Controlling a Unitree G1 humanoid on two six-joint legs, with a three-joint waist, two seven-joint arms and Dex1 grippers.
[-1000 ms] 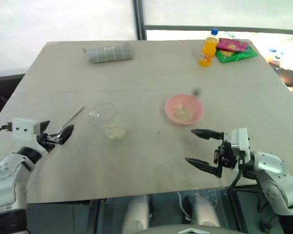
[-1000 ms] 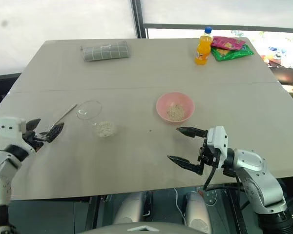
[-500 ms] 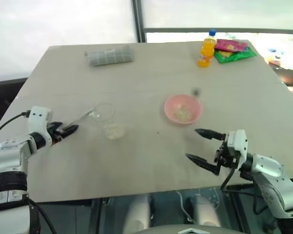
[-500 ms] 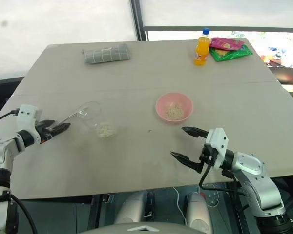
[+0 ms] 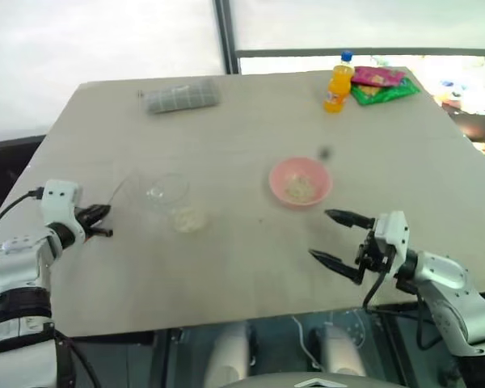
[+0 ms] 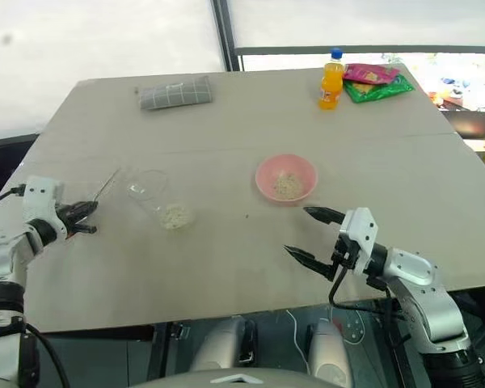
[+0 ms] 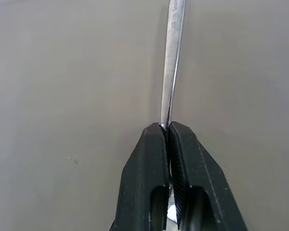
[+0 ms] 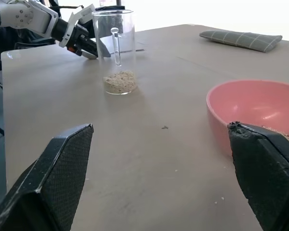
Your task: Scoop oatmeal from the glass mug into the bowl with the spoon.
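- The spoon (image 7: pixel 171 62) lay along the table (image 5: pixel 250 259) with the left gripper (image 7: pixel 167 129) clamped tight on its neck near the scoop, the handle pointing away toward the mug.
- The glass mug (image 5: pixel 171 202) stood upright just beyond the spoon's far end, within easy reach of that arm, with oatmeal (image 8: pixel 119 82) heaped at its bottom.
- The bowl (image 5: pixel 300 181) sat well to the right of the mug, between the two arms, some oats already in it.
- The right gripper (image 5: pixel 340 240) hovered near the bowl with its jaws spread wide and nothing between them, seemingly on standby to steady a vessel.
- An orange bottle (image 5: pixel 335 81) and a folded cloth (image 5: pixel 181 97) sat at the far edge, out of the way.
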